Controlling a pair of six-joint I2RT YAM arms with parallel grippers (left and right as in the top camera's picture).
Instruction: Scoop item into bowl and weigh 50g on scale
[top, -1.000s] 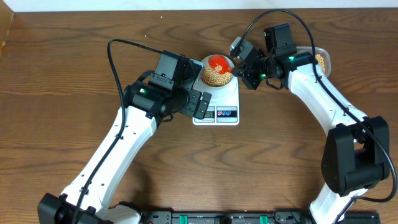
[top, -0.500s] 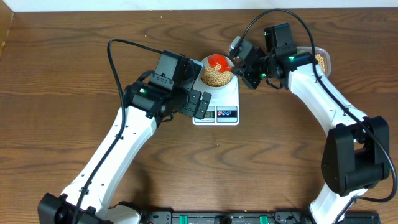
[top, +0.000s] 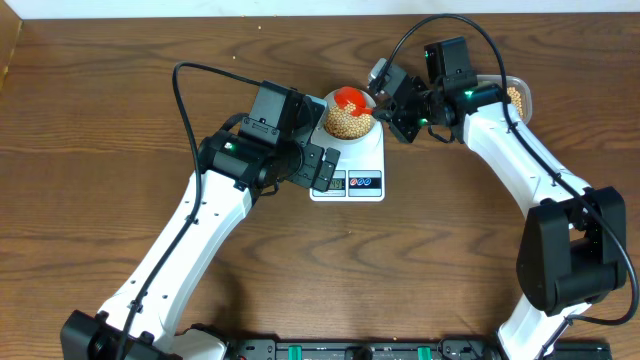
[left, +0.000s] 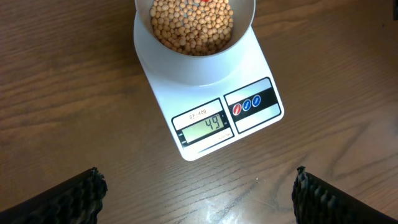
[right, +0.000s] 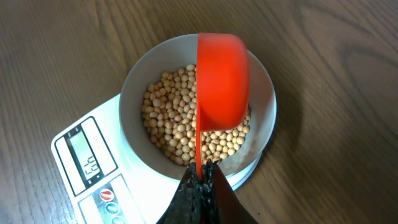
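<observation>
On the scale (left: 198, 114), mid-table (top: 120, 100): the bowl (right: 264, 96) sits on the platform, well filled with beans (left: 193, 28). The display (left: 208, 126) reads 49, one short of target.

Your right gripper (right: 202, 190) is clenched on the thin handle of the red scoop (right: 222, 78). The cup hangs over the bowl, rolled onto its side, with its mouth turned away from the wrist camera. Whether any beans are left in it can't be told.

Step in hand, as I judge it: the final top-up.
- You want a bean or a few, not a pour.
- Roll the wrist by small degrees and let the beans drop singly.
- Pause after each drop so the reading can settle.
- Hold the scoop clear of the rim. A touch on the bowl would load the scale and falsify the number.
- If the cup proves empty, take only a scant scoop from the tub (top: 526, 100).

Your left gripper (left: 199, 196) is released, fingers spread wide and holding nothing, just beside the scale's display end. Its camera gives the clean reading, so best leave it off the platform.

In the way: little. The tub lies behind the right arm near the table's back edge, half hidden from above. The left arm crowds the scale's left side, so work from the right.
</observation>
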